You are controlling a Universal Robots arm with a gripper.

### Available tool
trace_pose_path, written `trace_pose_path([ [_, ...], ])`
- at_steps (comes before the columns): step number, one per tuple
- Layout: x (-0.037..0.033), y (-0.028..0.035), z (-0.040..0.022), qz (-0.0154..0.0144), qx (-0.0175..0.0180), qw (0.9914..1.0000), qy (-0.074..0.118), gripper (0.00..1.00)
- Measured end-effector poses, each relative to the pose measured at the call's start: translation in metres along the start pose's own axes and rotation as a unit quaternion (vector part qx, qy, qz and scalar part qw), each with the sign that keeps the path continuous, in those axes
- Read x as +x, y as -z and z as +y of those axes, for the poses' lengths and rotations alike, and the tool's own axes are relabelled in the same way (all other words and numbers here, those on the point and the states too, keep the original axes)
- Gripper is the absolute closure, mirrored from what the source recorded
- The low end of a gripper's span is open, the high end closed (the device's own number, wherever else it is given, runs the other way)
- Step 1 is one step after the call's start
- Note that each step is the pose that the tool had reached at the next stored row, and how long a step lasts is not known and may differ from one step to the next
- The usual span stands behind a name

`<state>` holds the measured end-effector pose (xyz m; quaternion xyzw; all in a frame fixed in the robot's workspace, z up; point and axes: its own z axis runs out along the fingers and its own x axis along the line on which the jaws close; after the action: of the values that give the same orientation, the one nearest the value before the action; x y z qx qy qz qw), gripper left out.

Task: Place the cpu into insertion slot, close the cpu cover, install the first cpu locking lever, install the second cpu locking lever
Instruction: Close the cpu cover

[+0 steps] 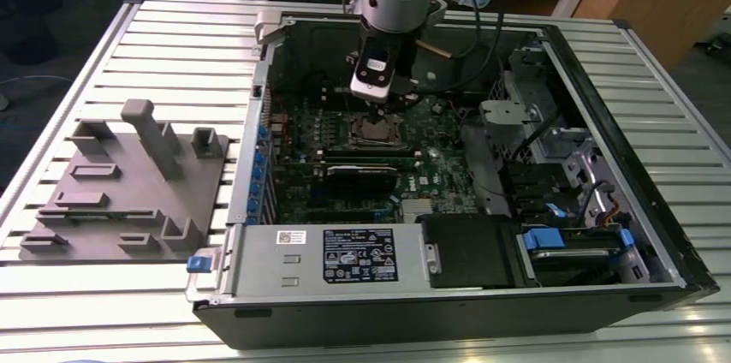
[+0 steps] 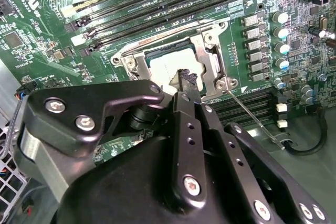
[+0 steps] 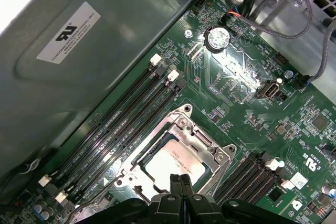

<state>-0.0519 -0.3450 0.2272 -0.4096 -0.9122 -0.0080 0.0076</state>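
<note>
The pale silver square cpu is seated in the dark-rimmed insertion slot mid-way across the green motherboard, framed by the lowered grey metal cpu cover. The black gripper is held over it, pinched together and empty. A thin wire lever seems unlatched.

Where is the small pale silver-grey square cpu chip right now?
In the first wrist view the cpu sits on the green motherboard, framed by the grey metal cover, beside the long black memory slots and just beneath the gripper.

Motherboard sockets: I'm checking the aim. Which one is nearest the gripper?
The square, metal-framed insertion slot holding the silver cpu, beneath the gripper; the others are long black slots.
</note>
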Motion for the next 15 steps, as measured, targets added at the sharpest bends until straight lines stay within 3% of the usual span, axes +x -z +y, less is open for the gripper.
trace_pose_path([
  [15, 0.0, 0.0, 0.0, 0.0011, 0.0001, 0.99911, 0.042, 0.89],
])
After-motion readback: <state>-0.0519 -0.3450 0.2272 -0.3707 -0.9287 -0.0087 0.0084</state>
